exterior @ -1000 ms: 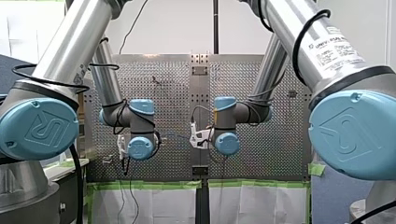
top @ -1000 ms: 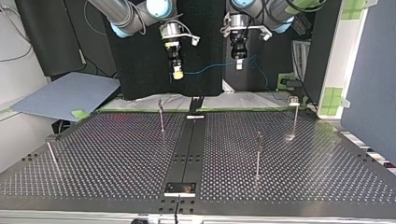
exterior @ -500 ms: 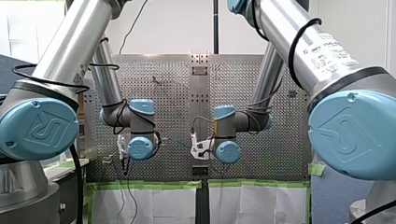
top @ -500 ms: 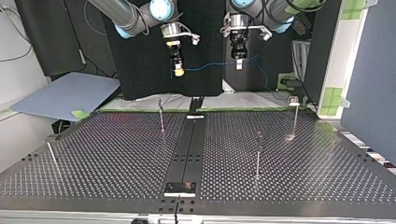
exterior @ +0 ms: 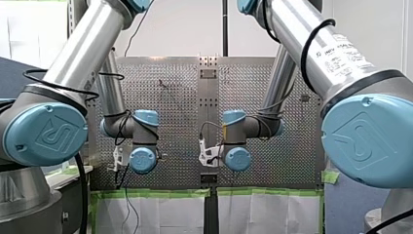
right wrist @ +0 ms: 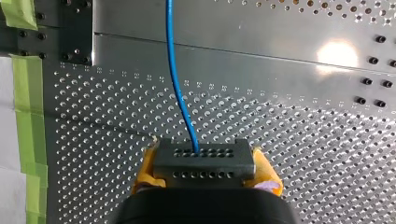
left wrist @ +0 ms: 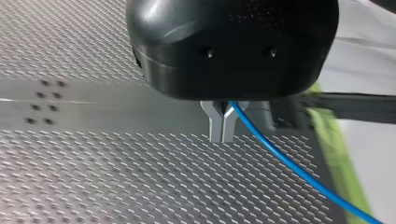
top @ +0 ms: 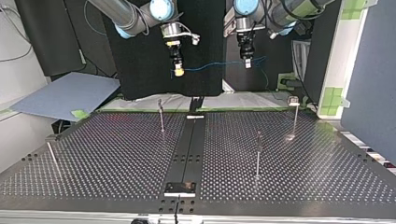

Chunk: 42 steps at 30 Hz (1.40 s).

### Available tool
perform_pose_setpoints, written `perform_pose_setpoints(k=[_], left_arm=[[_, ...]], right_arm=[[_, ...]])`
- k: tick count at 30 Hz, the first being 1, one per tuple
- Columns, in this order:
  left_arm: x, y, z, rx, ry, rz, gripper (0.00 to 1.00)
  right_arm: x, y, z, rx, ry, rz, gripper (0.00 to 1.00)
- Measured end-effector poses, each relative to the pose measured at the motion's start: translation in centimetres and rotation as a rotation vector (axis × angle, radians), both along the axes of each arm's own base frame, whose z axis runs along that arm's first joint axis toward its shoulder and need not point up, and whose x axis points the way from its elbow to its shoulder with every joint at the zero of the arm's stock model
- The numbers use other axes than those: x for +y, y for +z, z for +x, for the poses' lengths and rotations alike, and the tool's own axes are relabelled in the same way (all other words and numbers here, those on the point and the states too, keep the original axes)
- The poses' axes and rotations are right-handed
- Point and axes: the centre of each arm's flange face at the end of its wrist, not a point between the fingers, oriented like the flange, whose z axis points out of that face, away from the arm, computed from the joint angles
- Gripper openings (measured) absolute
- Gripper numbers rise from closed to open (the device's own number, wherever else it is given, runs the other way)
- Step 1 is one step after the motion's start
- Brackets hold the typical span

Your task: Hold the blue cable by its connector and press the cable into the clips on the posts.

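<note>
Cable [right wrist: 171, 56] pinched in L jaws, connector [right wrist: 203, 163] clamped in R jaws, both well above table [top: 116, 154]

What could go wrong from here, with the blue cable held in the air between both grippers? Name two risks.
One: my left gripper pinches the blue cable only with narrow metal fingers, so it may slip when pulled against the connector in my right gripper. Two: the posts are slender and below the cable; a slightly off lowering could miss a clip or bend a post.

Left gripper [top: 248, 65], seemingly farther outward.
</note>
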Motion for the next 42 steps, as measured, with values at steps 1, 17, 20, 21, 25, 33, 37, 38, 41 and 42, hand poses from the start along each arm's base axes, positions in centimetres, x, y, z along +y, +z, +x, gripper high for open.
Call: perform_pose_setpoints(k=[1, 17, 20, 21, 25, 33, 37, 38, 41, 42], left_arm=[[0.2, -0.4, -0.1, 0.012, 0.003, 0.01, 0.0], [0.4, -1.2, -0.2, 0.032, 0.009, 0.027, 0.0], [0.1, -0.6, -0.4, 0.023, 0.011, 0.024, 0.0], [0.0, -0.4, -0.5, 0.02, 0.014, 0.022, 0.0], [-0.5, 0.9, -1.2, 0.013, 0.016, 0.024, 0.0], [-1.4, 3.0, -1.7, 0.016, -0.041, 0.029, 0.0], [-1.4, 4.1, -1.7, 0.017, -0.051, 0.031, 0.0], [-1.4, 4.4, -1.8, 0.017, -0.051, 0.029, 0.0], [-1.3, 5.1, -1.8, 0.016, -0.05, 0.016, 0.0], [-1.3, 5.4, -1.8, 0.015, -0.049, 0.01, 0.0]], right_arm=[[0.0, 0.0, 0.0, 0.0, 0.0, 0.0, 0.0], [0.2, 0.4, 0.2, 0.004, -0.001, -0.005, 0.0], [0.2, 1.5, 0.7, -0.001, -0.004, -0.015, 0.0], [0.2, 1.9, 0.9, -0.005, -0.003, -0.016, 0.0], [0.5, 3.9, 1.5, -0.023, 0.022, -0.019, 0.0], [0.9, 8.0, 2.7, -0.083, 0.096, -0.064, 0.0], [0.7, 10.3, 3.4, -0.119, 0.127, -0.088, 0.0], [0.6, 10.8, 3.6, -0.127, 0.133, -0.094, 0.0], [0.2, 12.0, 4.3, -0.141, 0.146, -0.104, 0.0], [0.0, 12.3, 4.5, -0.143, 0.148, -0.105, 0.0]])
